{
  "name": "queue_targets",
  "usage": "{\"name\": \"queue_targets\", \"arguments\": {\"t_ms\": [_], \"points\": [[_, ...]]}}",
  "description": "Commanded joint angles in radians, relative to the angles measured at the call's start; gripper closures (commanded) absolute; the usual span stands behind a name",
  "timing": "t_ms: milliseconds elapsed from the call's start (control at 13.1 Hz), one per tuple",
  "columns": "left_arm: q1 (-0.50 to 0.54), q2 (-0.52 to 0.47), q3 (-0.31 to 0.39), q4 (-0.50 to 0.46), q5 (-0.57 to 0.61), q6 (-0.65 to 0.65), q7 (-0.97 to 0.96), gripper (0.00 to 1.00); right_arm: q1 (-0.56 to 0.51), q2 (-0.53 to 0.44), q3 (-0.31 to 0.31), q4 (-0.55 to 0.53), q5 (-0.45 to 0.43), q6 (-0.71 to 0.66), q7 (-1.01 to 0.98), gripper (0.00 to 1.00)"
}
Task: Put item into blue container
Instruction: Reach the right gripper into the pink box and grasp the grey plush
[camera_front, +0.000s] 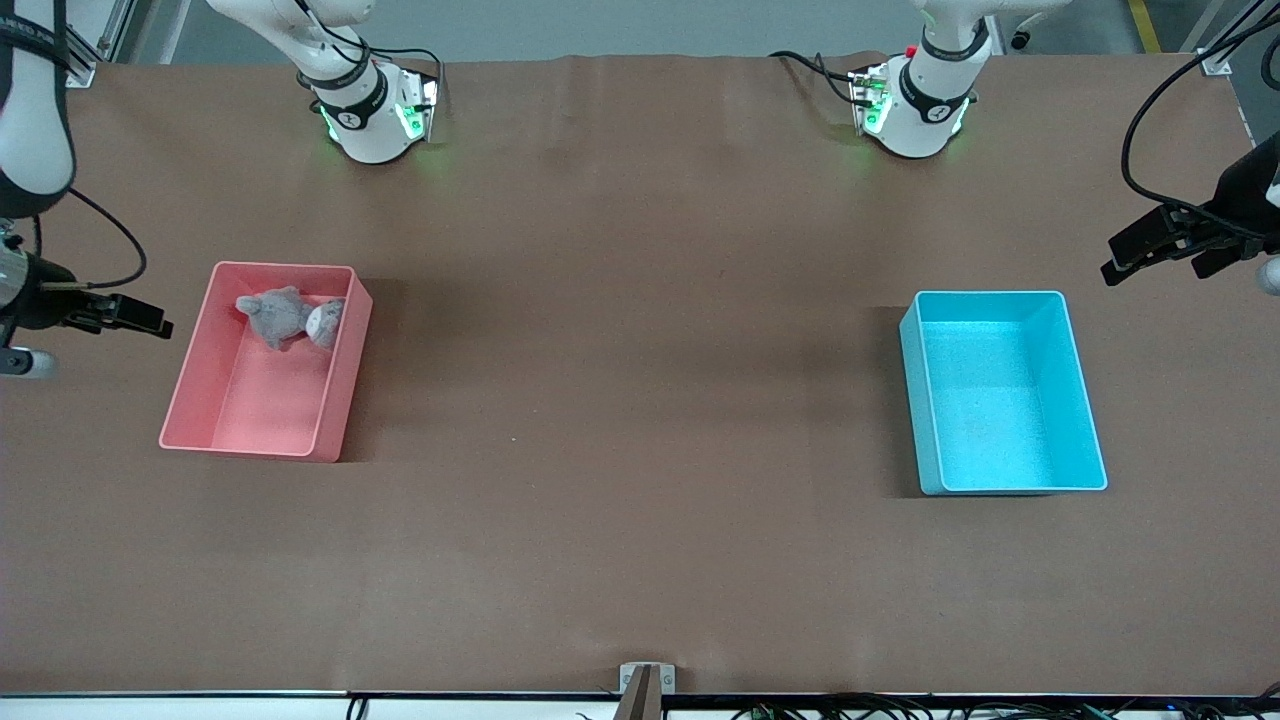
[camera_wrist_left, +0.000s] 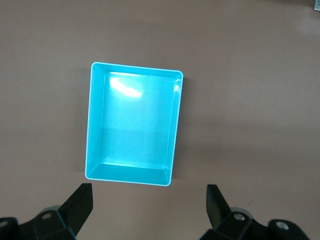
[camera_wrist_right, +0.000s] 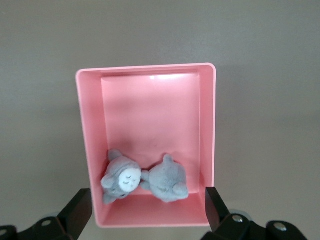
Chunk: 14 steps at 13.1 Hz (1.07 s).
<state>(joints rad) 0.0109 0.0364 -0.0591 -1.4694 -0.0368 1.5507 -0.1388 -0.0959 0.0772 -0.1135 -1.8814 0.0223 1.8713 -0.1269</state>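
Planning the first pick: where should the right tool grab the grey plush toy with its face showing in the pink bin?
Probably its rounded head, from straight above. The face-up plush toy lies on the pink bin floor against a second plush toy and near the walls, so a side approach looks blocked. The right tool hangs open over that end.

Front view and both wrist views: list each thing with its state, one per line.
Light-blue rectangular plastic bin: upright, empty.
Pink rectangular plastic bin: upright, holds two plush toys.
Two grey plush toys: lying side by side, touching, in the pink bin.
Left gripper: open, empty.
Right gripper: open, empty.
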Motion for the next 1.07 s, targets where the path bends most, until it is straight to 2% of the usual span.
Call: {"name": "queue_targets", "arguments": {"t_ms": [0, 457, 685, 989], "points": [[-0.003, -0.006, -0.004, 0.003, 0.011, 0.006, 0.008, 0.00, -0.022, -0.105, 0.006, -0.225, 0.011, 0.159, -0.045, 0.00], [-0.006, -0.006, -0.007, 0.003, 0.011, 0.006, 0.008, 0.00, -0.091, -0.129, 0.006, -0.505, 0.011, 0.428, -0.111, 0.00], [-0.005, -0.006, -0.019, 0.003, 0.014, 0.006, 0.007, 0.00, -0.097, -0.120, 0.006, -0.639, 0.011, 0.619, -0.111, 0.00], [-0.006, -0.006, -0.024, 0.003, 0.015, 0.006, 0.007, 0.00, -0.097, -0.059, 0.008, -0.665, 0.018, 0.686, -0.108, 0.00]]}}
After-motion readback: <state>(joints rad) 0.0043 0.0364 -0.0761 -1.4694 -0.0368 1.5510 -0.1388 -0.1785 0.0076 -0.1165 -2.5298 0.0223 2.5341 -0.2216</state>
